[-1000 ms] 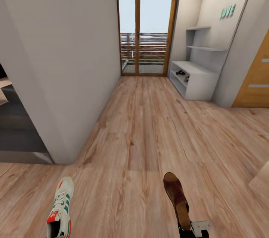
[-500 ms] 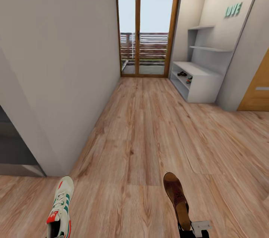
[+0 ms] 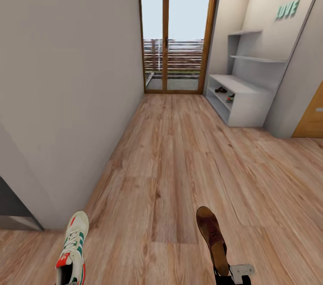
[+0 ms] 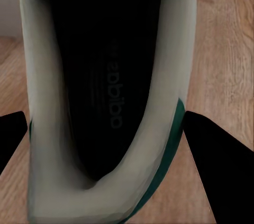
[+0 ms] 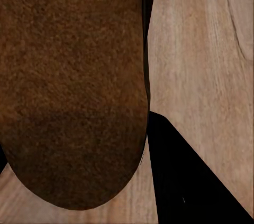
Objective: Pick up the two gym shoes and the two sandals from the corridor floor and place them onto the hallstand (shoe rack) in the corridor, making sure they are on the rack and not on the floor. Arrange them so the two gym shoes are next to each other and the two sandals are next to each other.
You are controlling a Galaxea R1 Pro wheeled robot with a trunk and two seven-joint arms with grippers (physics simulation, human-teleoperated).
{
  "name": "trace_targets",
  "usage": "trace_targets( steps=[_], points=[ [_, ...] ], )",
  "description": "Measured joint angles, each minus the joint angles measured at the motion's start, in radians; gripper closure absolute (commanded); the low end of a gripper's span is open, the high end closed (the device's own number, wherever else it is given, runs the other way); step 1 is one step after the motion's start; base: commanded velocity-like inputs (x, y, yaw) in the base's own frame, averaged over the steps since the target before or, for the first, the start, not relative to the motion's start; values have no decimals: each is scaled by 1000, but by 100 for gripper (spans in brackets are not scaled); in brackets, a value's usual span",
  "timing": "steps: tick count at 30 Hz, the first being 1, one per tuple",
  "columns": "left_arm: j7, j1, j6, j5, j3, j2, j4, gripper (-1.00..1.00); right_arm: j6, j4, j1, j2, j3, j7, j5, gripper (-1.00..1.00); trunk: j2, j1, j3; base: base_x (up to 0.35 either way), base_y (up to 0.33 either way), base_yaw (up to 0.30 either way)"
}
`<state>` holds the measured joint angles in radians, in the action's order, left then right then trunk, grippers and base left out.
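An off-white gym shoe with green stripes hangs at the head view's lower left, above the corridor floor. My left gripper is shut on this gym shoe, its black fingers on both sides. My right gripper is shut on the heel of a brown sandal, whose sole faces the right wrist camera. The pale grey hallstand stands far right. On its open shelf lie another sandal and another gym shoe, side by side.
A grey wall runs along the left, with a dark opening at its near end. Glass balcony doors close the corridor's far end. A wooden door sits right of the hallstand.
The whole view has shifted as the camera moved forward down the corridor; the hallstand looks nearer and the dark opening has slid back. Both held shoes keep their places in the picture.
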<state>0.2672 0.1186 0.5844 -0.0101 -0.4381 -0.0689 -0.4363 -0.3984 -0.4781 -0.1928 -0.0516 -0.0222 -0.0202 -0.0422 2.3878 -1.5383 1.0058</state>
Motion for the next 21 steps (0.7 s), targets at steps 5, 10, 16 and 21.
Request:
trace_targets(
  steps=[5,10,16,21],
  points=[
    [0,0,0,0,0,0,0,100,0,0,0,0,0,0,0,100,0,0,0,339,0,0],
    [0,0,0,0,0,0,0,100,0,0,0,0,0,0,0,100,0,0,0,339,0,0],
    [0,0,0,1,0,0,0,100,0,0,0,0,0,0,0,100,0,0,0,339,0,0],
    [0,0,0,1,0,0,0,100,0,1,0,0,0,0,0,100,0,0,0,339,0,0]
  ],
)
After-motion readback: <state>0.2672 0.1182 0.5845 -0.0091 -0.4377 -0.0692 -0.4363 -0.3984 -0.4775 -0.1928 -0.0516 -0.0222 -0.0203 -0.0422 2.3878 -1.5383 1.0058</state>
